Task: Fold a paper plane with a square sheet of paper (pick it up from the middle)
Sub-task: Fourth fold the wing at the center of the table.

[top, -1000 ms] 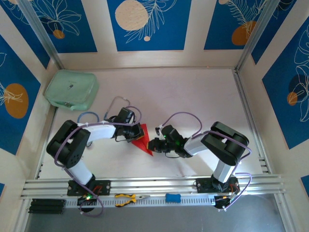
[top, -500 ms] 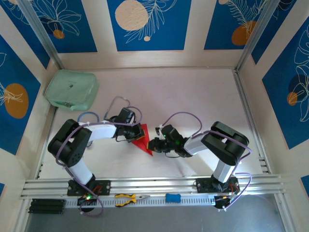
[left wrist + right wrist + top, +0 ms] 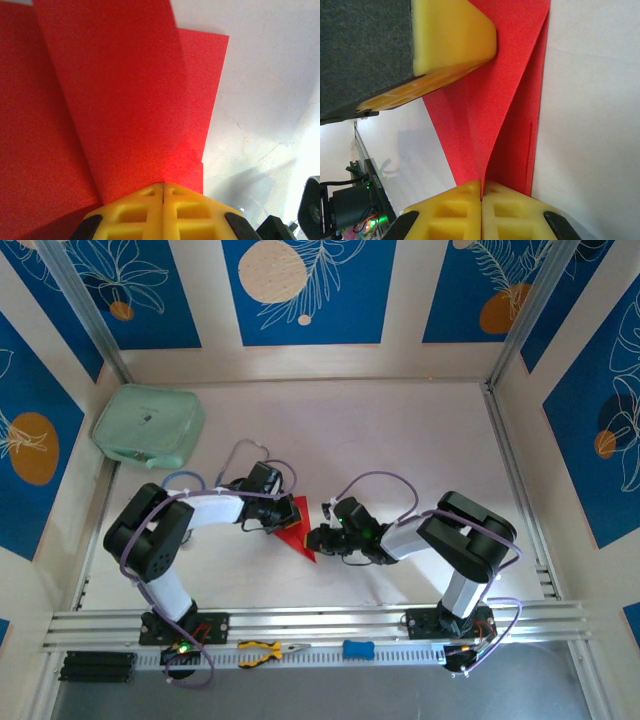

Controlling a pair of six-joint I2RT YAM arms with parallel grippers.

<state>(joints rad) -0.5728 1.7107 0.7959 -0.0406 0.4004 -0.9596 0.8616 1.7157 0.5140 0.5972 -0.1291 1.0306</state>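
The square sheet of paper (image 3: 298, 532) is bright red and folded into a pointed shape, lying on the white table between the two arms. My left gripper (image 3: 283, 516) is shut, its yellow fingertips (image 3: 150, 197) pressed together against the paper's (image 3: 115, 100) upper layer. I cannot tell if a layer is pinched there. My right gripper (image 3: 318, 538) is shut on a raised flap of the paper (image 3: 492, 115), which runs into the seam between its fingers (image 3: 457, 210). The left gripper's yellow finger (image 3: 452, 35) rests on the sheet at the top of the right wrist view.
A mint-green pouch (image 3: 148, 426) lies at the back left. Pliers (image 3: 270, 650) and a small blue object (image 3: 358, 649) sit on the aluminium rail (image 3: 320, 620) at the near edge. Patterned walls close in the table on three sides.
The left arm's elbow has shifted slightly to the right. Both grippers and the red paper stay where they were.
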